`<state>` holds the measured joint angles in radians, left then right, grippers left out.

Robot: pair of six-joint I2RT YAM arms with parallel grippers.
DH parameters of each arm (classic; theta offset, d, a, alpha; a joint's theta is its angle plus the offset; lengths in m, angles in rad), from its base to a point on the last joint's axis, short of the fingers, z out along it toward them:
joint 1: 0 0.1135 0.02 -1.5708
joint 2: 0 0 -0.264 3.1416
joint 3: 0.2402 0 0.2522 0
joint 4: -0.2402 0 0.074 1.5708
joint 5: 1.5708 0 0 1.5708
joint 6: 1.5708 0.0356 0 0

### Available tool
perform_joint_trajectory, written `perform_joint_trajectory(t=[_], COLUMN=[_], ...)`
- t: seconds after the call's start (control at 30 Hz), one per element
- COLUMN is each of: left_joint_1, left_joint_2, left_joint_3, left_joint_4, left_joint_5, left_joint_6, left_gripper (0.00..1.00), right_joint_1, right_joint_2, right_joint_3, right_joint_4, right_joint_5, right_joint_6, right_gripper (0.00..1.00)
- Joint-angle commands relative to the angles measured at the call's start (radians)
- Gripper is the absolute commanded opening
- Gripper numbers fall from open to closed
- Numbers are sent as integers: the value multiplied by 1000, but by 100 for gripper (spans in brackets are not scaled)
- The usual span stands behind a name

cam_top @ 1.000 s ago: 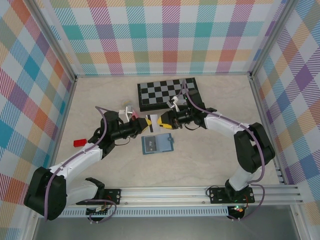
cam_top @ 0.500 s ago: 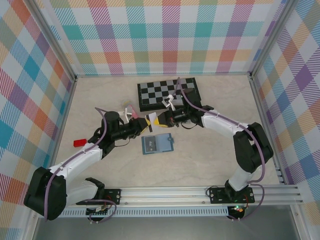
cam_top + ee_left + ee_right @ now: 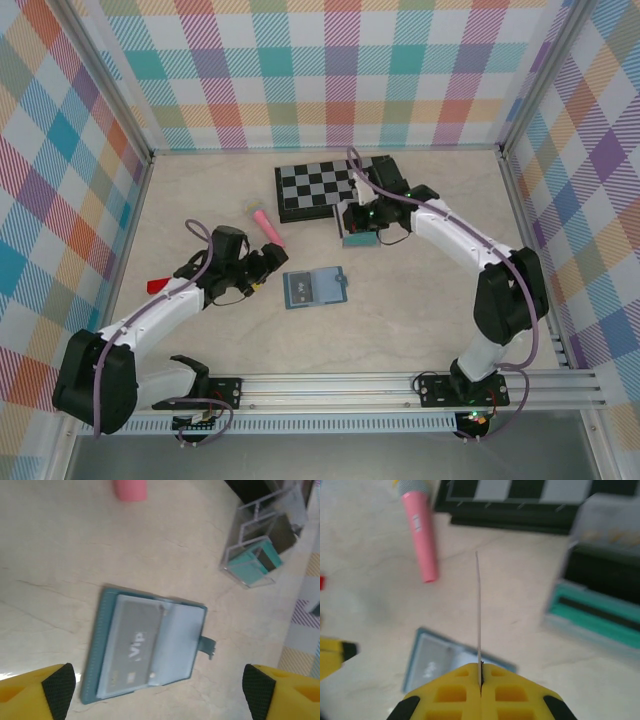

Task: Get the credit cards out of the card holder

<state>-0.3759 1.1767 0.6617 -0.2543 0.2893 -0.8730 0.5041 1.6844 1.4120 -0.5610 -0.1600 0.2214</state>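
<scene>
The card holder [image 3: 315, 288] lies open and flat on the table. A grey credit card marked "Vip" [image 3: 134, 647] sits in its left pocket. My left gripper [image 3: 159, 695] hovers above the holder, open and with nothing between its fingers; from above the left gripper [image 3: 266, 261] is just left of the holder. My right gripper [image 3: 481, 676] is shut on a thin pale credit card [image 3: 479, 605], seen edge-on and sticking straight out. From above the right gripper [image 3: 361, 224] is beside the chessboard, over a clear stand [image 3: 358, 238] with teal cards [image 3: 250, 564] in it.
A pink microphone [image 3: 265, 222] lies left of the black-and-grey chessboard [image 3: 330, 185] at the back. A small red object [image 3: 158, 285] sits by the left arm. Checked walls close in the table on three sides.
The grippers were together on a card above the holder. My left gripper has let go, opened and drawn back left. My right gripper has carried the card back right, to the clear stand.
</scene>
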Motion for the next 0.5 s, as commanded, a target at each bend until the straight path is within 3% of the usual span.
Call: perform_joint_trajectory(t=[0.0,0.3,0.47], left_joint_1=[28,52,60], left_joint_2=[-33,-30,2], left_joint_3=[63,82,78], left_joint_4=[-150,-200,-173], left_joint_5=[-89,-119,-90], left_joint_6=[74,152,167], left_gripper=[92,100,100], right_joint_1=[-30,-90,-189], right_joint_2=[-10,82,193], right_joint_3=[77,161,299], right_joint_4=[-46,-5,-89], right_joint_5=[138,130,63], right_joint_6=[-183,-623,-665], right_gripper=[0,0,0])
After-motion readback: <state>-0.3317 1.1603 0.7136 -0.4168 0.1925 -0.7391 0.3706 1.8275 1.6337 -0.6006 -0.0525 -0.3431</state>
